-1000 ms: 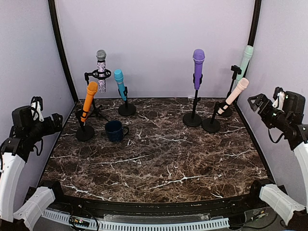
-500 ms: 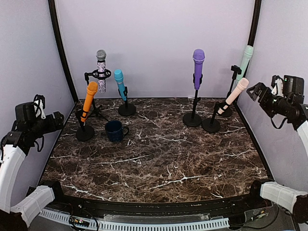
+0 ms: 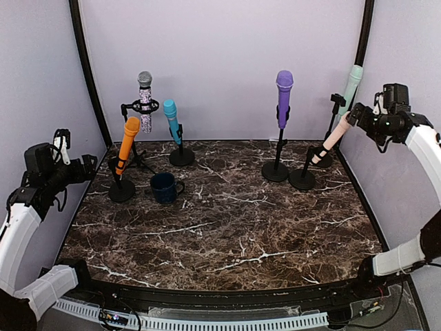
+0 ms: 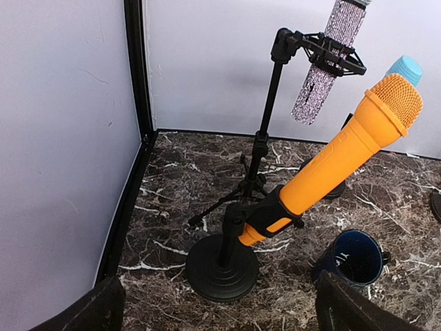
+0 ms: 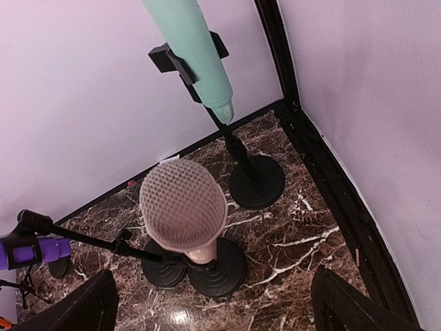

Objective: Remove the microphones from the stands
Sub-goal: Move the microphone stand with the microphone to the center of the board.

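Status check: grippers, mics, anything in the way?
Left gripper open, facing orange microphone. Right gripper open, over pink microphone. Both microphones clipped in, nothing held. Blue mug near orange microphone; mint microphone close behind pink.

No readable text, labels or numbers anywhere.

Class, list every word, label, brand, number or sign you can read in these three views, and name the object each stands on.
No readable text in any view.
The orange microphone, pink microphone, mint microphone, purple microphone and blue mug show no print.
Small box on the near rail: any marking too small to read.
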Controlling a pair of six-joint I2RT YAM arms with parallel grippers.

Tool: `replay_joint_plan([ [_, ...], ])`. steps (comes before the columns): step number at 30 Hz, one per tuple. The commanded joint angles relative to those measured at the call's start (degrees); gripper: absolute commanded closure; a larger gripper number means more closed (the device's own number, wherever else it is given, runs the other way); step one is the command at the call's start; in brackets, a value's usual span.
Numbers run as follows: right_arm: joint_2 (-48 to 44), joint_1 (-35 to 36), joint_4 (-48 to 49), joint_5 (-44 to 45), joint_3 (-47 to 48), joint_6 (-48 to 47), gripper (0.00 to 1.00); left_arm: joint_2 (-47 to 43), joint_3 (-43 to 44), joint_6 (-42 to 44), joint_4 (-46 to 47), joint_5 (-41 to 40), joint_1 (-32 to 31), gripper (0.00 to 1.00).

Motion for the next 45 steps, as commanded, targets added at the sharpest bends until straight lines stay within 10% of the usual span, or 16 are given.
replay_joint_plan([
  [1, 4.5, -0.2, 6.7, -2.0, 4.8, -2.6, 0.01, 0.3, -2.3, 2.5, 3.5, 1.4, 0.0, 0.01],
  [27, 11.2, 5.8, 10.3, 6.3, 2.4, -10.3, 0.32, -0.2, -3.8, 3.0, 4.6, 6.0, 0.1, 0.01],
  [38, 8.4, 5.7, 12.5, 4.3, 0.7, -9.4, 0.74, -0.9, -4.5, 3.0, 4.8, 6.5, 0.0, 0.01],
  [45, 1.4, 6.7, 10.3, -2.4, -0.8, -8.6, 0.81, -1.2, -4.9, 4.4, 5.6, 9.4, 0.0, 0.01],
])
